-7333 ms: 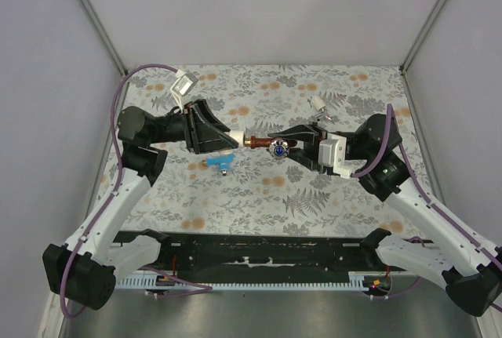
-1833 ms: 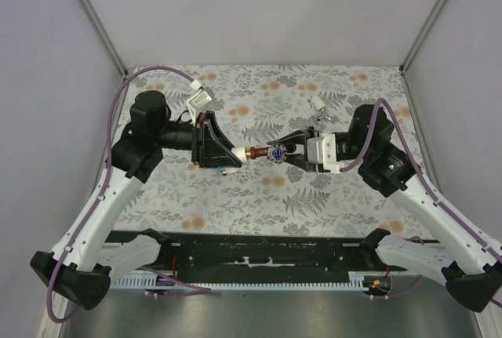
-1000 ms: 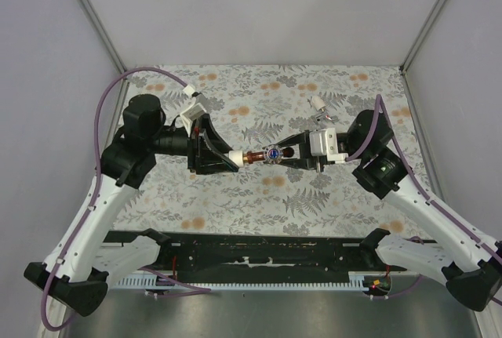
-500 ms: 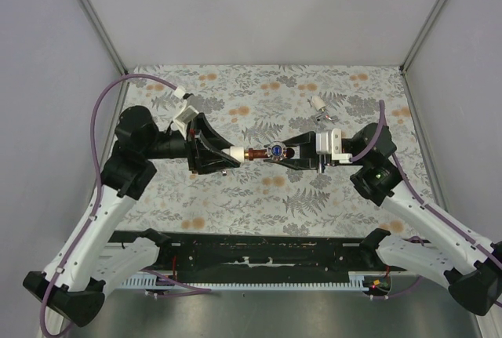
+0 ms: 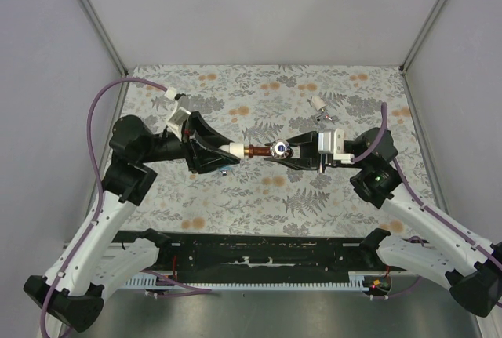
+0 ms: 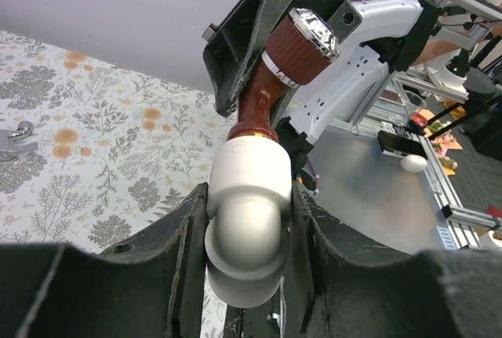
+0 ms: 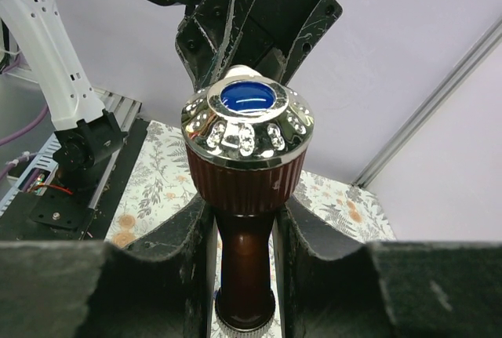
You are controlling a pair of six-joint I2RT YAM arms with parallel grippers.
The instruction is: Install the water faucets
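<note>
The reddish-brown faucet [image 5: 264,150] hangs level above the tabletop [image 5: 259,197], its ribbed knob capped in chrome with a blue centre, its stem end seated in a white elbow fitting [image 5: 234,150]. A white-silver faucet [image 5: 318,103] lies far right, well apart.

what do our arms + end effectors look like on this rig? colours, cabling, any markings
The left arm and right arm have white link shells and black rounded joint housings. A purple cable loops outside the left arm, and another runs along the right. The left end effector and right end effector are matte black and wedge-shaped, each with a white boxy module at the wrist. No markings are legible.
</note>
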